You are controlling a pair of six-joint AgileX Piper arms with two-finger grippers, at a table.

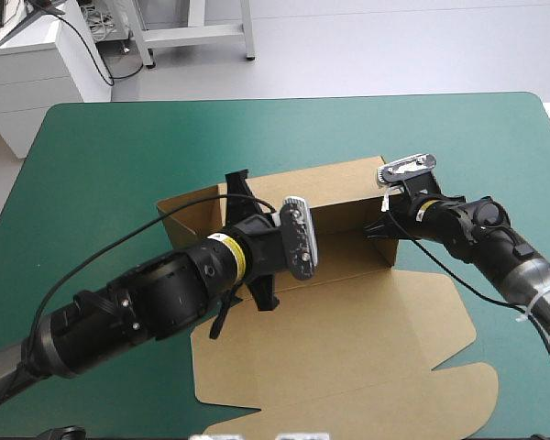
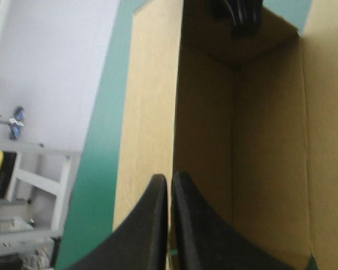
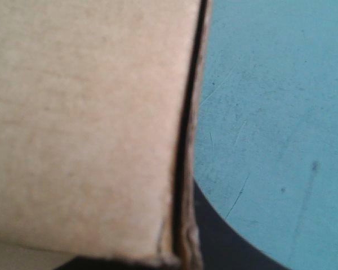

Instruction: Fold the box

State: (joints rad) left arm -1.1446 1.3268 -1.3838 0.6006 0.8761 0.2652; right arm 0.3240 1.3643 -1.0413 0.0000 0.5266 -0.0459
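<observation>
- Between the left gripper's (image 2: pixel 169 179) black fingers, all but pressed together: nothing, the gripper up above the brown box.
- At the box's right end wall, by the far right corner: right gripper (image 1: pixel 386 209), nipping the board's edge, one finger showing on the outer side.
- Mid-table on the teal-green cover (image 1: pixel 119 147): walls raised, lid (image 1: pixel 348 348) lying flat toward the near edge.
</observation>
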